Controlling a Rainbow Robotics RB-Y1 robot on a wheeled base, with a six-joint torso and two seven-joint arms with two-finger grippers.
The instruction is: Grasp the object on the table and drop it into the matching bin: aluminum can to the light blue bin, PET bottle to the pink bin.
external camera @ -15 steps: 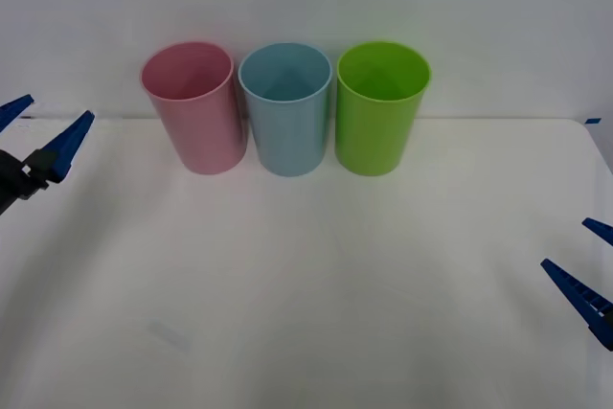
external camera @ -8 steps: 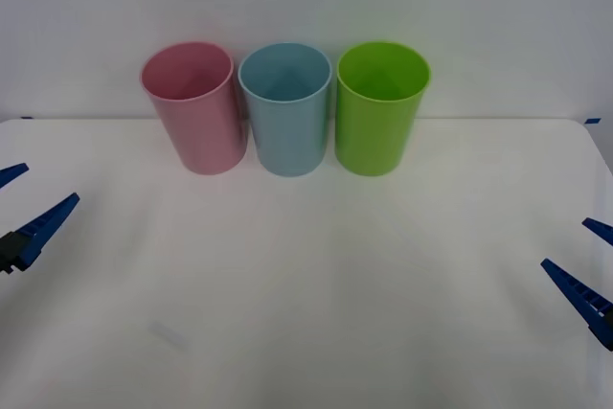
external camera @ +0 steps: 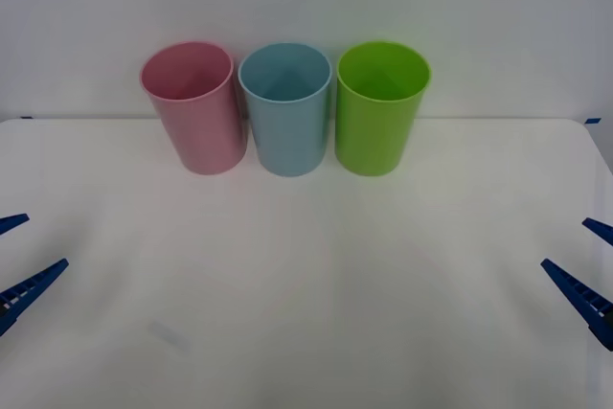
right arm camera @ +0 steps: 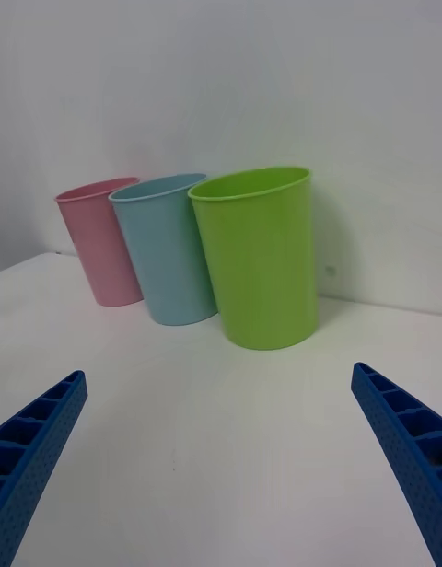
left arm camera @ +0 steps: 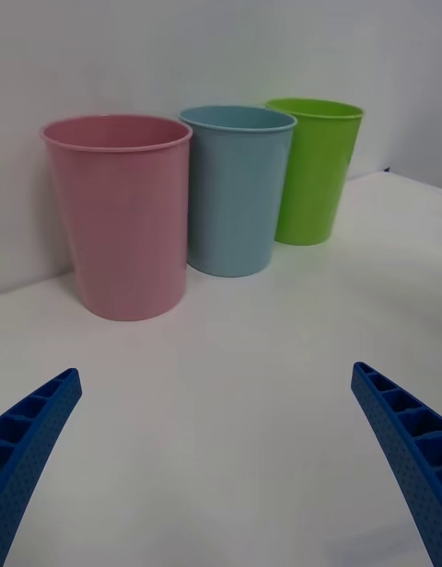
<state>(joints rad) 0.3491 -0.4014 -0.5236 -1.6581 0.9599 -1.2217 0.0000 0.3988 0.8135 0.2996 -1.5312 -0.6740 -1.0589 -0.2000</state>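
On the white table [external camera: 306,275] the pink bin [external camera: 194,107] stands at the back left, with the light blue bin [external camera: 285,107] touching its right side. Both are upright; the front view shows into their open tops. The object, a PET bottle, is out of view. My left gripper [external camera: 46,239] hangs open at the table's left edge, well in front of the bins, with nothing between its fingers. At the right edge, my right gripper [external camera: 565,242] is likewise open and holds nothing. From the left wrist I see the pink bin [left arm camera: 120,213] nearest, beyond the left gripper [left arm camera: 216,374].
A green bin [external camera: 381,107] stands upright to the right of the light blue one, closest to the right gripper [right arm camera: 219,374] in the right wrist view. A white wall rises just behind the three bins. A faint grey smudge [external camera: 169,335] marks the tabletop near the front left.
My left gripper has moved back from beside the pink bin's height toward the near left edge, staying open. The right gripper and the bins have not moved.
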